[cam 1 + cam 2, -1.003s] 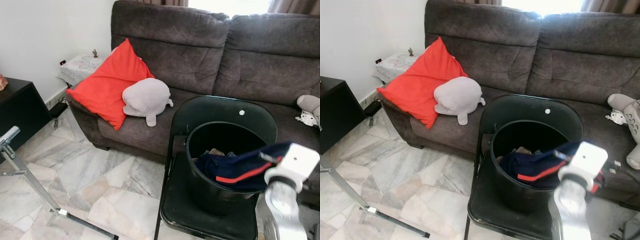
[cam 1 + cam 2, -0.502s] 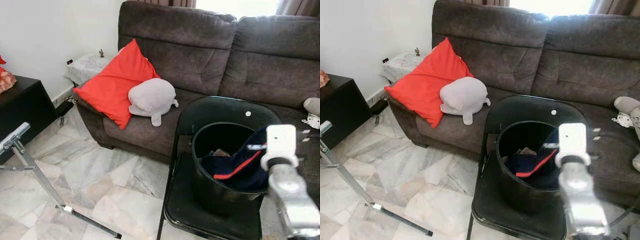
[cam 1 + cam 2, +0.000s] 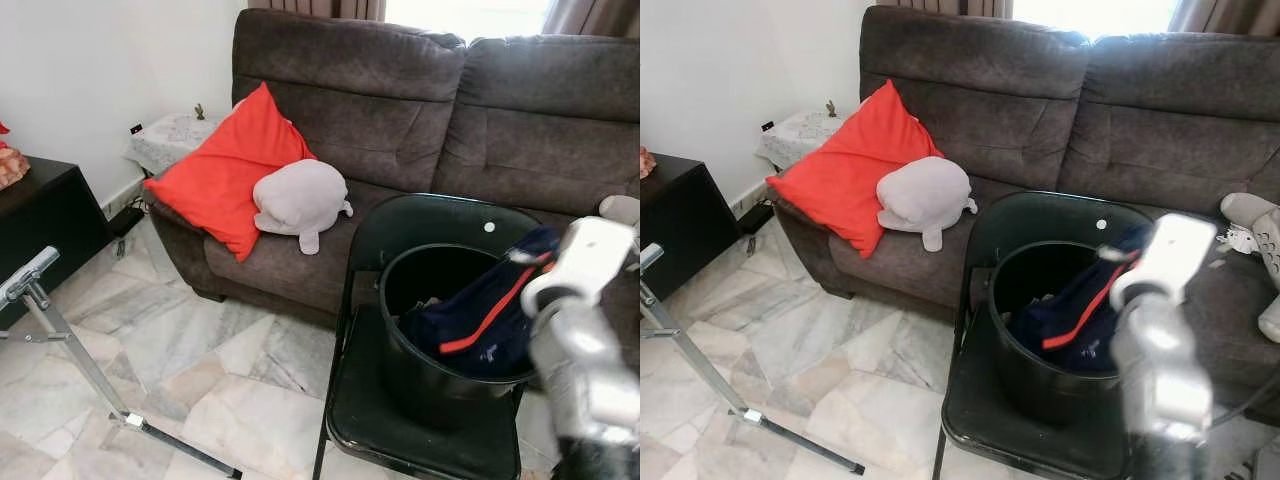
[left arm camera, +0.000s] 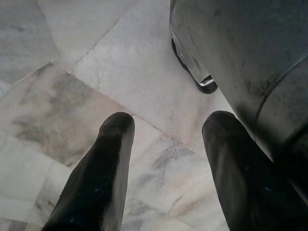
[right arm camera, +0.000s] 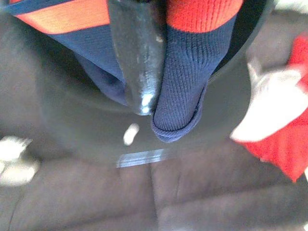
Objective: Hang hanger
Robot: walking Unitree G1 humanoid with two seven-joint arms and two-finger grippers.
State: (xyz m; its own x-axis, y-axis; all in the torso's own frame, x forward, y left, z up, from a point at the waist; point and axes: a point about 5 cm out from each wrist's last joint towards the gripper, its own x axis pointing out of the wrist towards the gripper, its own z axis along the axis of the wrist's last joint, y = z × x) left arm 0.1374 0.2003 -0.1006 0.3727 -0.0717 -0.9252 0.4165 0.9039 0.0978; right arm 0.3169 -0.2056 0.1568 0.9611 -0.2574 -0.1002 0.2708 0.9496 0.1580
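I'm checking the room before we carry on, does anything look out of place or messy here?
A navy garment with an orange stripe hangs half out of the black bucket, which oddly stands on a folding chair. The right gripper is shut on the garment.

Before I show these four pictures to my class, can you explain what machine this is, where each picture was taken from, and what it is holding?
This is a walking humanoid robot with two arms, each ending in a gripper of two long black fingers. Two pictures come from its head, looking down at a dark grey sofa with a red cushion and a grey plush toy. In front stands a black folding chair carrying a black round bucket.

The other two come from cameras on its wrists. The right gripper is shut on a navy garment with a red stripe, lifting it out of the bucket. The left gripper hangs open above the marble floor.
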